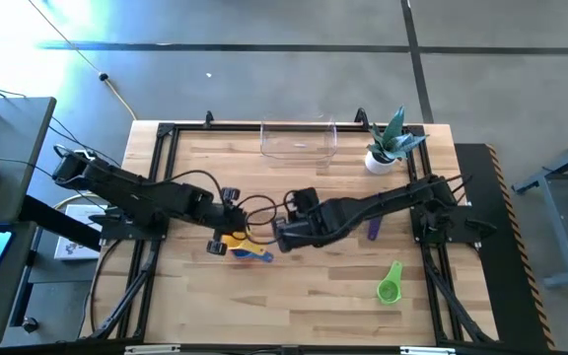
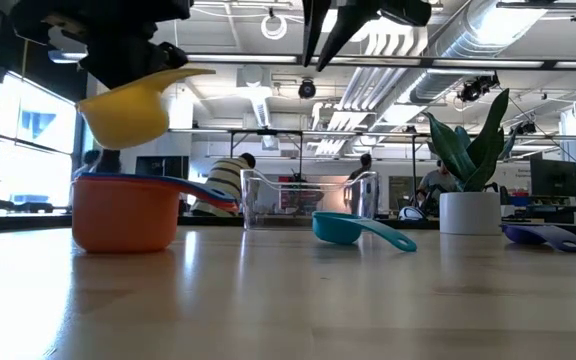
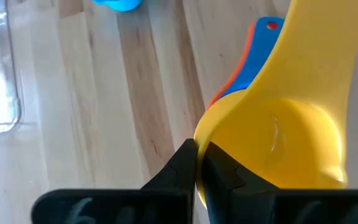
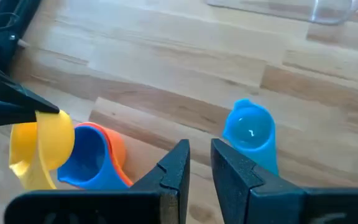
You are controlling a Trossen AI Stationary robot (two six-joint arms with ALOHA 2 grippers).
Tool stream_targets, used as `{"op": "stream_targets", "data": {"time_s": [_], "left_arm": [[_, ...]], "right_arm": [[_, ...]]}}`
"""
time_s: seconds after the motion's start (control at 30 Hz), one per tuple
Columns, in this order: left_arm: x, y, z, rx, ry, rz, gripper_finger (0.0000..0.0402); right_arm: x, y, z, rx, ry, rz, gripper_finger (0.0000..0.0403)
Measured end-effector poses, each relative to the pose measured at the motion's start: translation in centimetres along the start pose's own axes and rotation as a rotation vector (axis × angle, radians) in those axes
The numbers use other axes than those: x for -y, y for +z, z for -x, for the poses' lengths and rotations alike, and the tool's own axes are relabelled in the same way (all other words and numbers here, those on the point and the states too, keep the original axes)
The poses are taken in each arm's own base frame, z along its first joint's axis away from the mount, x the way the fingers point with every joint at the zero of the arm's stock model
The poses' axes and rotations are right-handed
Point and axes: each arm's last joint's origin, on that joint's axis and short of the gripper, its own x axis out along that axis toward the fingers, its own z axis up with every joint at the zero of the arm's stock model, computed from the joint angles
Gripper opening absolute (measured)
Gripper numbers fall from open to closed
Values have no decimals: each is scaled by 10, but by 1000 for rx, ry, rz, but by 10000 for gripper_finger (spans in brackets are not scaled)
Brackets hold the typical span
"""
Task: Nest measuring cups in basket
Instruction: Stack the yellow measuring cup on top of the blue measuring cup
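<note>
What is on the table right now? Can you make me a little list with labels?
left gripper: shut on the yellow cup, held in the air above the orange cup
orange cup: on the table, blue cup nested inside it
right gripper: near the table's middle, slightly open, holding nothing
teal cup: loose on the table
purple cup: loose on the table
green cup: near the front edge, right side
basket: at the back edge, no cups inside
plant pot: beside the basket
</note>
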Motion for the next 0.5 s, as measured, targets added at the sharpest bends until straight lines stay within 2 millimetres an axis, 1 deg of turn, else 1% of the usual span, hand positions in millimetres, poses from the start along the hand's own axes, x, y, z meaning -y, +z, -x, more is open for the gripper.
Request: {"op": "stream_targets", "data": {"time_s": [0.23,0.5], "left_arm": [[-8,2,-3,14,-30,17,5],[-8,3,-21,-48,-32,2,5]], "right_arm": [[11,30,1,-33,-21,49,57],[19,53,-5,-81,-28,87,57]]}}
